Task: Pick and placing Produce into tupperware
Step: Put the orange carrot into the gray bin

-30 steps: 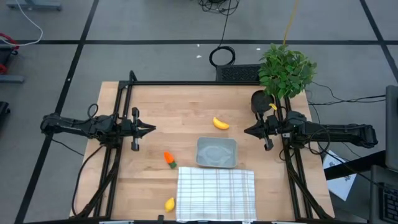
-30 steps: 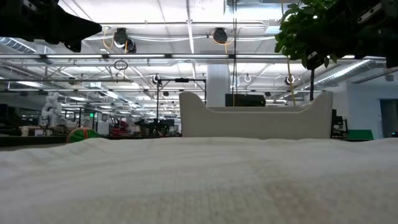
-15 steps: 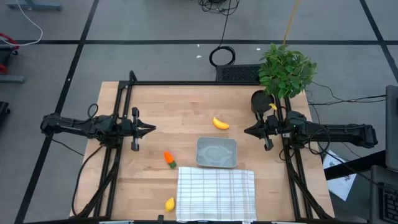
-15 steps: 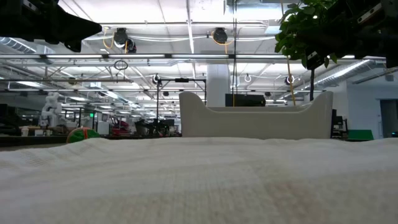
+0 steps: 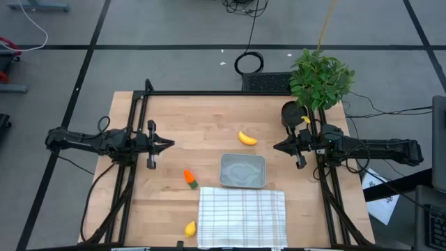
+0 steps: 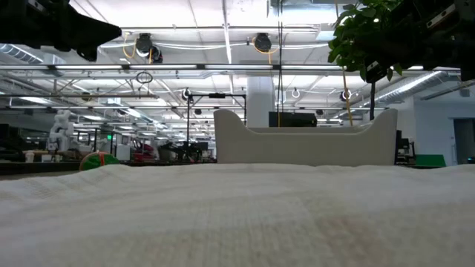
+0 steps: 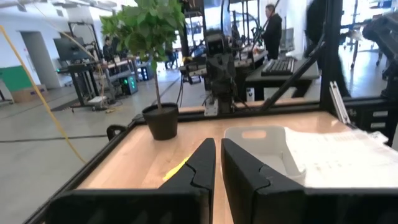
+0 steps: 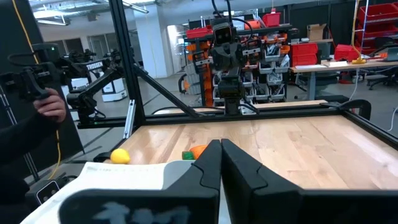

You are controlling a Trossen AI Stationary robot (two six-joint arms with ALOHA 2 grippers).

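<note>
On the wooden table, the high view shows the yellow banana (image 5: 247, 138) lying near the middle, the orange carrot (image 5: 189, 178) left of the grey tupperware (image 5: 242, 171), and the small yellow lemon piece (image 5: 190, 228) by the near edge. The tupperware holds nothing. My left gripper (image 5: 171, 145) hovers over the table's left part, pointing right, fingers shut (image 7: 217, 163). My right gripper (image 5: 275, 146) hovers over the right part, pointing left, also shut (image 8: 218, 157). The banana (image 7: 177, 169) and tupperware (image 7: 261, 146) show in the left wrist view, the carrot (image 8: 196, 152) and lemon (image 8: 120, 155) in the right wrist view.
A white checked cloth (image 5: 242, 216) lies flat in front of the tupperware, reaching the near edge. A potted leafy plant (image 5: 319, 78) stands at the far right corner, close to my right arm. A person's hand (image 8: 48, 104) shows beyond the table's near side. A black frame rims the table.
</note>
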